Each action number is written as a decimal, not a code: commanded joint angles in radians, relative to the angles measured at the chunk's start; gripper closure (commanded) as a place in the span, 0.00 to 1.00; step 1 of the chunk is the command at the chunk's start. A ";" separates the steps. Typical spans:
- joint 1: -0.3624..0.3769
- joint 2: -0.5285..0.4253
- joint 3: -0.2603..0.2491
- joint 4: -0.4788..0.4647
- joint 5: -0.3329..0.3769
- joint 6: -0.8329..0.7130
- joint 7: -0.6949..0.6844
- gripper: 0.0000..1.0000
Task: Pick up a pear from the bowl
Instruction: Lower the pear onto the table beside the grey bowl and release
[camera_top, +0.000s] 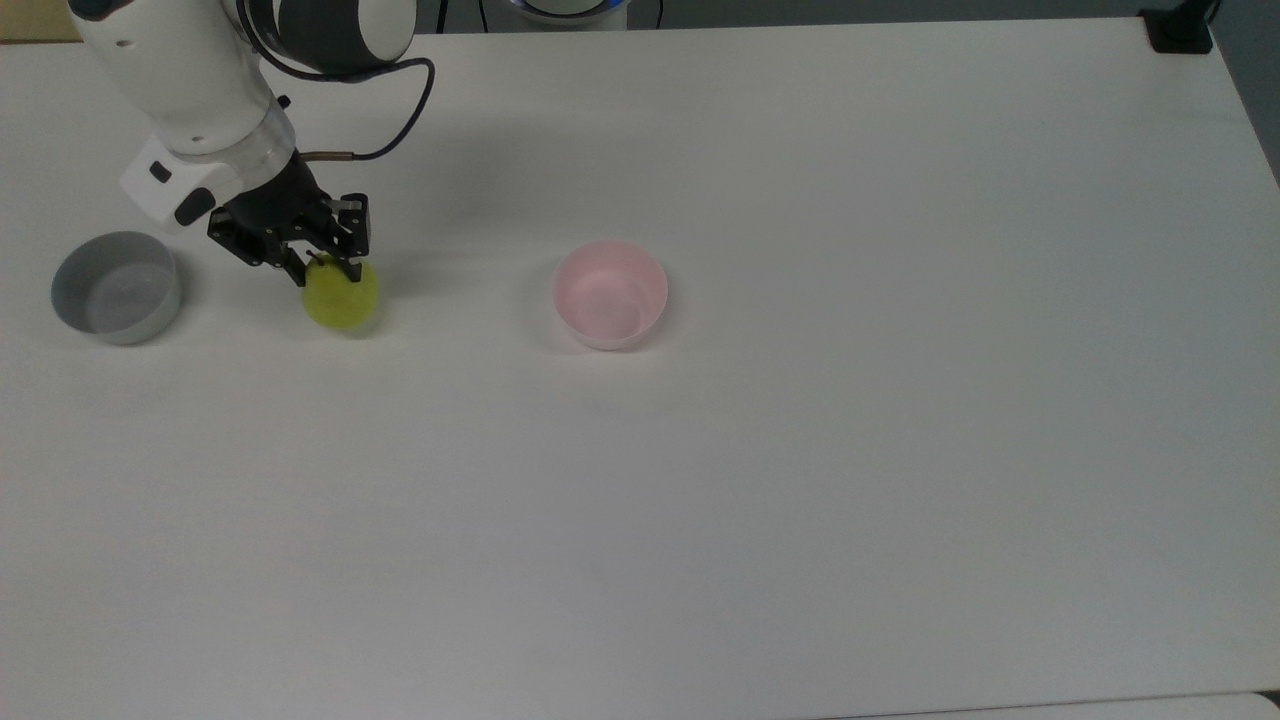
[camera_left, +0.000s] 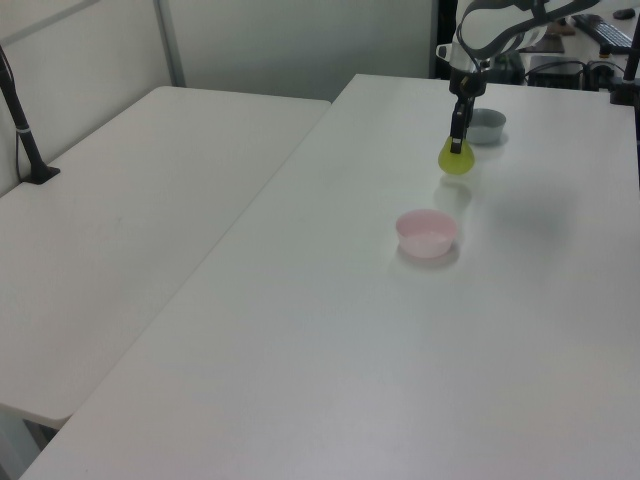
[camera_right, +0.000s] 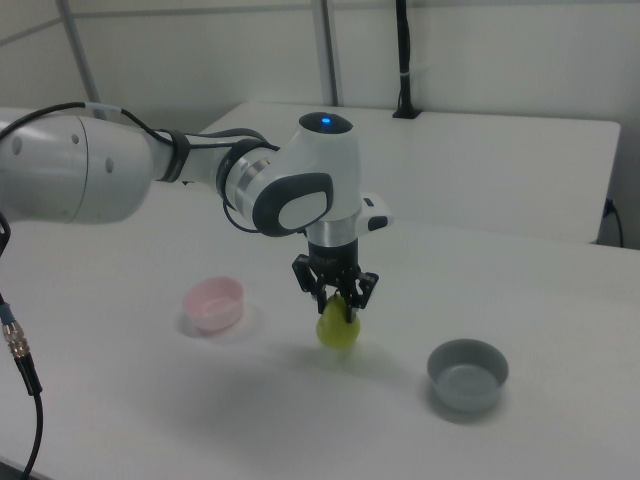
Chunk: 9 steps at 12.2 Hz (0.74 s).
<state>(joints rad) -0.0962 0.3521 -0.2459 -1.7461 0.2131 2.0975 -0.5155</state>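
claw (camera_top: 328, 270) is clamped on top of the pear (camera_top: 342, 297), which sits low over the table (camera_top: 800, 450), between the pink bowl (camera_top: 610, 294) and grey bowl (camera_top: 117, 287)

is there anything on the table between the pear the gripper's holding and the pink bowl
Nothing visible. The gripper holds the pear by its top, and only bare table lies between it and the pink bowl. The grey bowl sits on the pear's other side.
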 joint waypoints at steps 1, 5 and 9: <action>0.020 -0.001 -0.006 -0.021 0.022 0.024 -0.004 1.00; 0.030 0.011 -0.006 -0.019 0.011 0.015 -0.003 0.62; 0.032 -0.030 -0.007 -0.012 0.006 -0.028 -0.003 0.00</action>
<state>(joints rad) -0.0775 0.3751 -0.2440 -1.7444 0.2133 2.0975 -0.5155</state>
